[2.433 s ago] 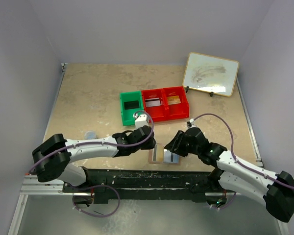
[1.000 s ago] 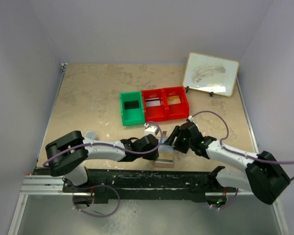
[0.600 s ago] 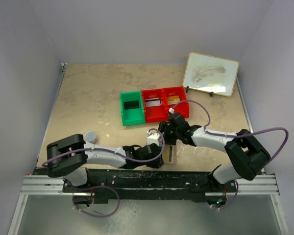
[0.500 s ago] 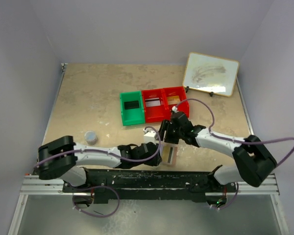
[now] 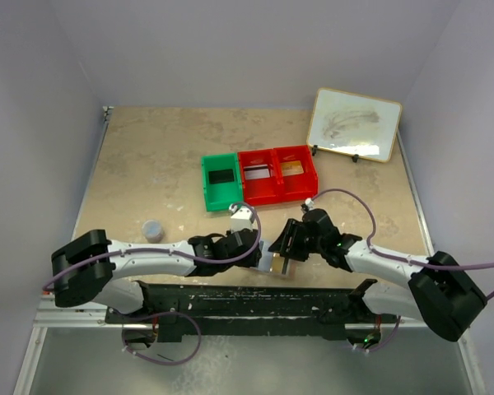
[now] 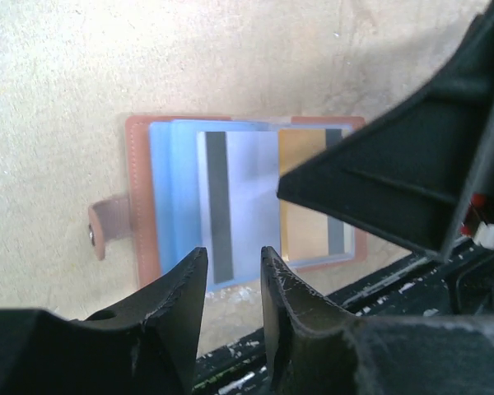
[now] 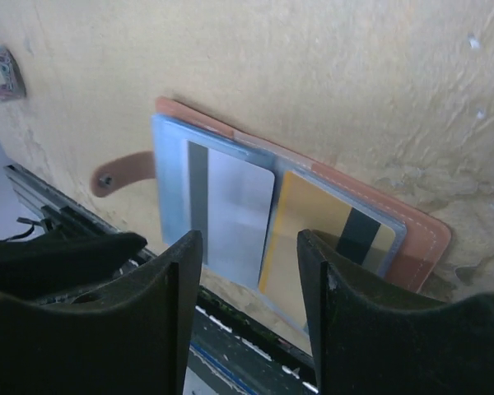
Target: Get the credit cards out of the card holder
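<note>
Left fingers [image 6: 177, 321] narrowly parted, holding nothing, my right fingers [image 7: 160, 304] wider, also empty, both above the card holder [image 7: 416, 247] lying open on the table [image 7: 313, 66] by its near edge, grey striped card [image 7: 235, 214] and gold card [image 7: 309, 222] tucked inside

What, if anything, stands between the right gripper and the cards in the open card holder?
Nothing visible does. The card holder lies open, with the grey card and gold card showing face up, just beyond the right gripper and its open fingers. The left gripper hangs nearby, not between them.
</note>
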Robot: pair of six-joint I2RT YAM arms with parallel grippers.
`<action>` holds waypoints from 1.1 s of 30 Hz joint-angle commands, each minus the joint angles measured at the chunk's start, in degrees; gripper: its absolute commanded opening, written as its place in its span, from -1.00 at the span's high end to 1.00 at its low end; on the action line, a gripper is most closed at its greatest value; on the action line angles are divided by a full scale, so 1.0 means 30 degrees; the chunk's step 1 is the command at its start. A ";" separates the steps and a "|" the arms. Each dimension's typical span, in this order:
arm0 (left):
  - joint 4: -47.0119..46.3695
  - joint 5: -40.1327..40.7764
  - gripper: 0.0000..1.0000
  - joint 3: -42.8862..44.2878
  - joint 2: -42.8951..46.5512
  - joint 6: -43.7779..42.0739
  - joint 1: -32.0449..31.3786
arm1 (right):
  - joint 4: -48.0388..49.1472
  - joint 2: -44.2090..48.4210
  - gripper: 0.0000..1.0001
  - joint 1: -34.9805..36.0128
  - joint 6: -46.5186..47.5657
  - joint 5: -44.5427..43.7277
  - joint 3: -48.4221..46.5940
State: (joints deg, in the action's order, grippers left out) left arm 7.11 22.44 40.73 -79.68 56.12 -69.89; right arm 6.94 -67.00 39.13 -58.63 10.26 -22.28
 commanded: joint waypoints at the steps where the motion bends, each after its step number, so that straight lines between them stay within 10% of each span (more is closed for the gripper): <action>1: -0.0539 -0.0584 0.41 0.0920 -0.0785 -0.0942 0.0621 | 0.3128 -0.0192 -0.05 -0.0004 -0.1450 0.1372 0.0950; 33: 0.0358 0.0395 0.82 -0.0453 -0.4409 0.0893 0.0796 | 0.8923 -0.2099 0.32 -0.0037 -0.4324 0.2400 0.4194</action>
State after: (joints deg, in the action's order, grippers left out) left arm 2.09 24.45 41.23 -90.52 57.63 -67.18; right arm 32.86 -73.54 39.09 -71.50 16.49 -10.46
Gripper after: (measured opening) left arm 0.095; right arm 0.354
